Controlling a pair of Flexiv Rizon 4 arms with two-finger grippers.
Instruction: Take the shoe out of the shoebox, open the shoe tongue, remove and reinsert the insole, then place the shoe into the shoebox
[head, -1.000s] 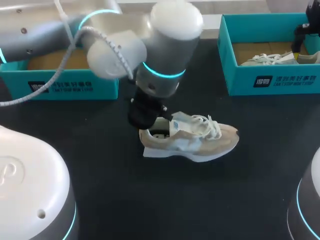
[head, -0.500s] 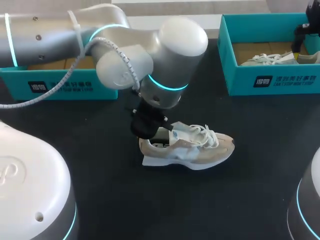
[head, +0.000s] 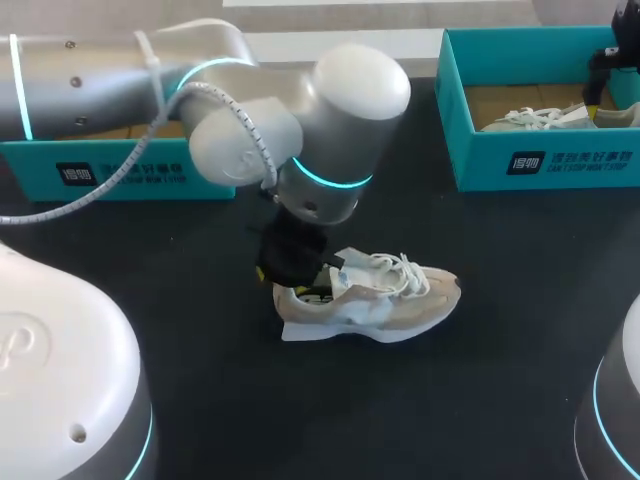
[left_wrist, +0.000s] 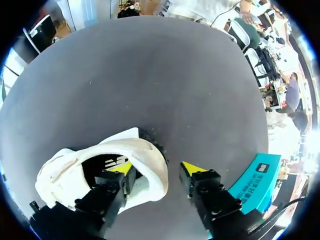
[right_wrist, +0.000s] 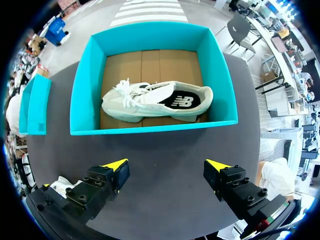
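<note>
At heel end of sneaker (left_wrist: 150, 160), L gripper (left_wrist: 155, 169) straddles the collar, fingers spread w/ no pinch: one tip inside, one outside. Sneaker lies on table (head: 500, 350), toe to 3 o'clock; teal shoebox (head: 130, 165) at 10. Prob best: finish opening, let go of collar and lift away from sneaker. R gripper (right_wrist: 167, 167) agape.

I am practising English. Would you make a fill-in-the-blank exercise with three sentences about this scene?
The left claw has one finger inside the shoe, at its ___ end.
The right claw hangs above a box that holds another ___.
The tips of both claws are ___.
Missing words: heel; shoe; yellow.
</note>
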